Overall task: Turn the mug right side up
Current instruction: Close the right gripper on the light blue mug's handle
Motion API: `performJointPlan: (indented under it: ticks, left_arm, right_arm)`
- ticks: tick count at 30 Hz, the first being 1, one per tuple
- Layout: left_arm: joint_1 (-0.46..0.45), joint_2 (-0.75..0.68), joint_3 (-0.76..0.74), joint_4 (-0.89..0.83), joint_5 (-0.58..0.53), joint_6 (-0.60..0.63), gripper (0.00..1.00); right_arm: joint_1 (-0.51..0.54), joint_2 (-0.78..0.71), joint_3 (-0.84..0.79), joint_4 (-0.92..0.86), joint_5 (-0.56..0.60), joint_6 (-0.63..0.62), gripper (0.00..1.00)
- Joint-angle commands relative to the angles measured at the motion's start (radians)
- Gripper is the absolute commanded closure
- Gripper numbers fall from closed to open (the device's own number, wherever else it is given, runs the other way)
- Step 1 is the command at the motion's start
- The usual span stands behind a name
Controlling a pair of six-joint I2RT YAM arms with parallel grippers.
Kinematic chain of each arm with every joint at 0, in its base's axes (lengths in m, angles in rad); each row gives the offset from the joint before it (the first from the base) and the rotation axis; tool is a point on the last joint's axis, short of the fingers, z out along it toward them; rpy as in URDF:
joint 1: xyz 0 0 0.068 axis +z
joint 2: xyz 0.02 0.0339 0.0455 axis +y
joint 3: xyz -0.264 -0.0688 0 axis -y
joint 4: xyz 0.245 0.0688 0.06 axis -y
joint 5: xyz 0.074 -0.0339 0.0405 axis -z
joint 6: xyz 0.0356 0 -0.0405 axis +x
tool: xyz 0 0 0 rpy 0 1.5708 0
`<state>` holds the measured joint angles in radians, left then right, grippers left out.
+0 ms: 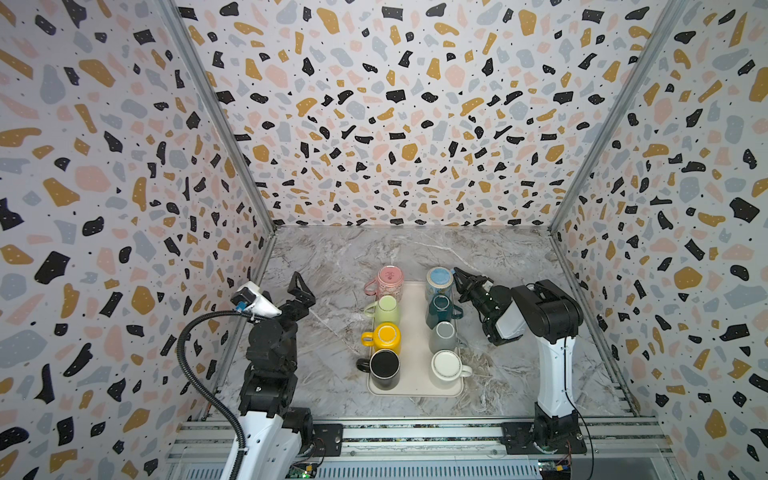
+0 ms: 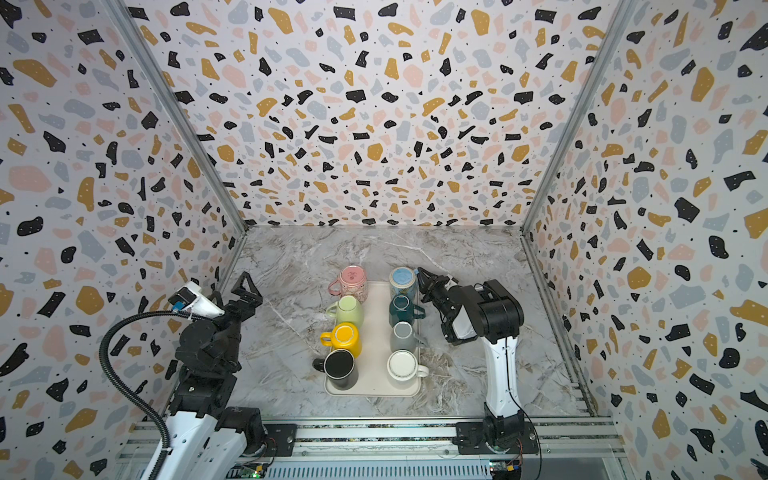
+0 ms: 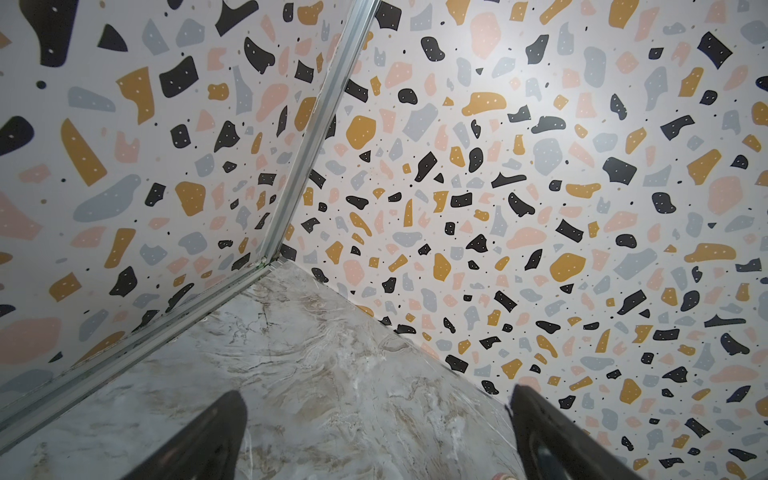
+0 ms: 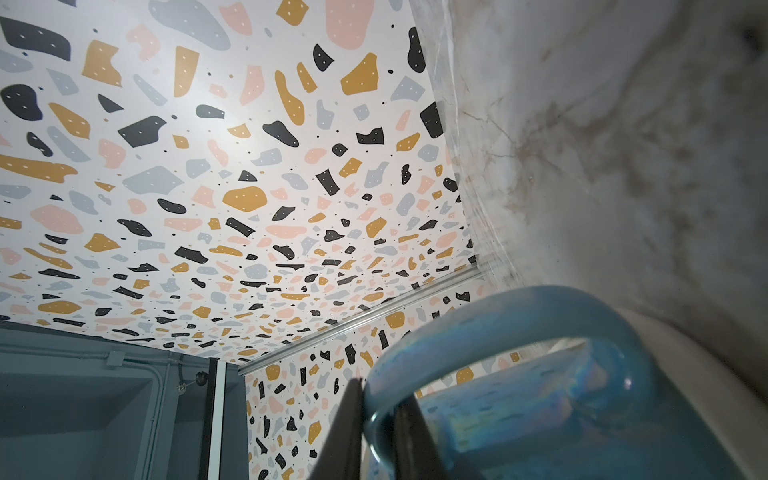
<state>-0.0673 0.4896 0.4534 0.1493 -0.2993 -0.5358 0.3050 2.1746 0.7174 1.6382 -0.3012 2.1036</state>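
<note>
- The blue mug (image 1: 439, 279) stands at the far right corner of the tray (image 1: 415, 332). Its flat base faces up, so I read it as upside down.
- My right gripper (image 1: 457, 276) is at that mug's side. In the right wrist view its fingers (image 4: 345, 436) are pinched on the handle (image 4: 498, 328), one on each side of the loop.
- My left gripper (image 1: 303, 286) hangs over the bare table (image 1: 332, 257), well apart from the tray, with its jaws spread and nothing between them.
- Handling: I judge the mug to be glazed ceramic, so stiff, fairly heavy, slick and easy to chip. The handle is the sensible hold, since the body looks too wide for these jaws. With the weight off to one side, it may swing in the grip as I roll it.
- The tray holds two rows of mugs. The pink mug (image 1: 390, 279), green mug (image 1: 386, 309), yellow mug (image 1: 384, 336) and black mug (image 1: 384, 365) are in one row. The teal mug (image 1: 440, 309), grey mug (image 1: 444, 334) and white mug (image 1: 446, 365) sit in front of the blue one.
- Most show their bases. From above I cannot be sure about the black one.
- I see nothing inside any of them. The teal neighbour stands just beside the blue mug, so the lift wants clearance.
</note>
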Motion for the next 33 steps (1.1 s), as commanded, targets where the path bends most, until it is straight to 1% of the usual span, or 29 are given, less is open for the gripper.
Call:
performJointPlan:
  ticks: [1,17,33]
  left_arm:
    - [0.003,-0.010,0.027,0.015,-0.016,0.013,0.00]
    - [0.003,-0.028,0.024,0.007,-0.020,0.016,0.00]
    - [0.003,-0.031,0.023,0.007,-0.022,0.017,0.00]
  right_arm:
    - [-0.003,-0.016,0.032,0.227,-0.018,0.208,1.00]
    - [-0.015,-0.065,0.126,0.236,-0.067,0.104,1.00]
    - [-0.017,-0.092,0.174,0.238,-0.105,0.055,1.00]
